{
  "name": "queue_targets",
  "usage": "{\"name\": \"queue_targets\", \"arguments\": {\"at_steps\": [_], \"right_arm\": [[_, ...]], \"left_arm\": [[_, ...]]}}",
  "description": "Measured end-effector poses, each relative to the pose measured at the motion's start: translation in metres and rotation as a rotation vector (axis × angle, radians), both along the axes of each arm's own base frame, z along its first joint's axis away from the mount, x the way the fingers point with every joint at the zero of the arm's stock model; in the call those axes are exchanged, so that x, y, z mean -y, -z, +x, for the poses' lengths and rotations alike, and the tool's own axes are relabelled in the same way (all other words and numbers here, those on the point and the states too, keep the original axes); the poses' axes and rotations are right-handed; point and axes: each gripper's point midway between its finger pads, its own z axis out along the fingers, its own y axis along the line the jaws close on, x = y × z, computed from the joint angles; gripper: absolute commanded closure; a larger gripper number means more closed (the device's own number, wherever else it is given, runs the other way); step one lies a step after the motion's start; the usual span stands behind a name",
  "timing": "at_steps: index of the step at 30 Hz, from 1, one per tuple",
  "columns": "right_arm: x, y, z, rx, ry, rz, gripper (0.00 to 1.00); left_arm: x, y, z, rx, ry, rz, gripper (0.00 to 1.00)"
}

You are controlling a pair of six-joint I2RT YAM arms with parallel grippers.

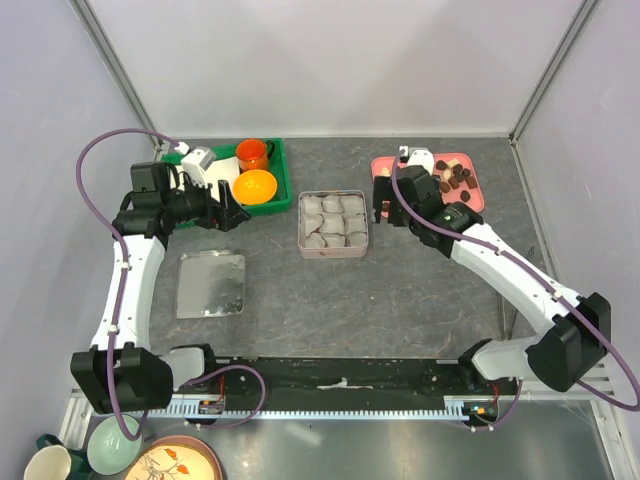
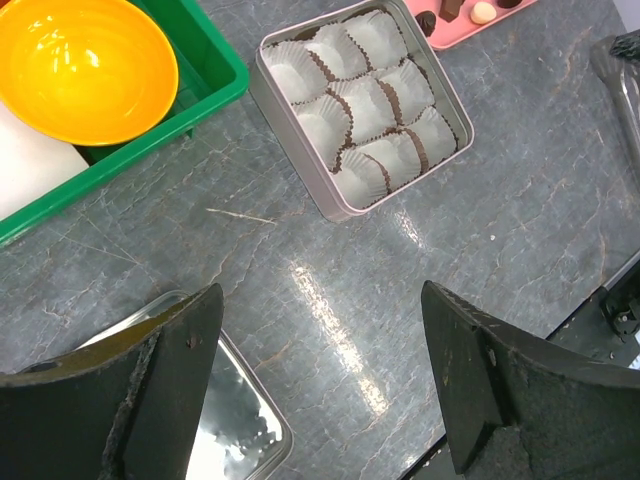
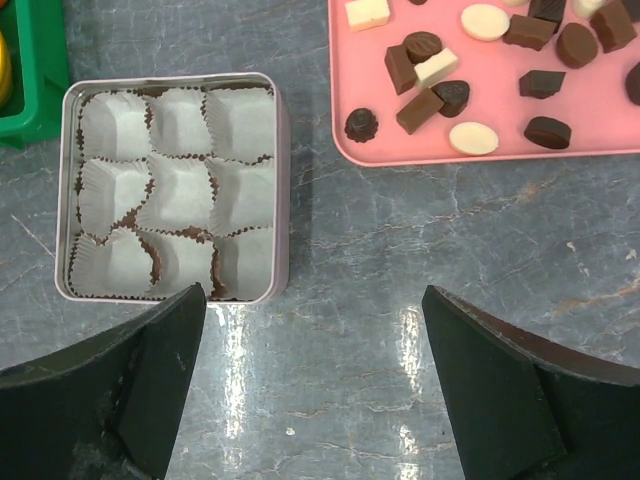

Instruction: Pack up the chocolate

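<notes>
Chocolate [image 3: 418, 110], over a dozen; nine cups [image 3: 180, 190]

light: bright overhead | glare: streaks on table [image 3: 235, 370] | shadows: soft | focus: sharp

Chocolate [image 3: 420, 110] on tray [image 3: 600, 135], right of tin [image 3: 284, 190]

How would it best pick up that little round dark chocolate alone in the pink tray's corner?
Grip the small round dark chocolate across its sides, coming straight down from above. It lies flat on the pink rectangular tray, clear of its neighbours, so fingers should fit either side; the nearby rim hinders a sideways approach.
</notes>
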Motion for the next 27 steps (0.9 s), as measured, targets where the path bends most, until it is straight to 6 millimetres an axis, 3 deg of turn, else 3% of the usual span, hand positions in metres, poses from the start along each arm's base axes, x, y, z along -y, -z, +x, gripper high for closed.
{"name": "queue_targets", "arguments": {"at_steps": [4, 5, 7, 13, 19, 27], "right_arm": [[-0.006, 0.009, 0.005, -0.011, -0.004, -0.004, 0.05], [-0.008, 0.013, 0.008, -0.020, 0.000, -0.001, 0.17], [-0.013, 0.026, 0.015, -0.054, 0.001, 0.010, 0.25], [-0.022, 0.071, 0.029, -0.133, 0.045, -0.039, 0.21], [-0.058, 0.081, 0.039, -0.116, 0.004, -0.095, 0.24], [-0.044, 0.113, 0.049, -0.139, 0.067, -0.183, 0.30]], "left_arm": [[0.000, -0.001, 0.000, 0.002, -0.002, 0.001, 0.13], [0.000, -0.001, 0.000, 0.002, -0.003, 0.002, 0.13], [-0.001, 0.000, 0.000, 0.002, -0.006, 0.005, 0.13], [-0.003, 0.000, -0.001, -0.005, -0.019, 0.015, 0.12], [-0.004, 0.000, -0.001, -0.003, -0.024, 0.021, 0.12], [-0.007, 0.002, 0.001, -0.005, -0.039, 0.034, 0.12]]}}
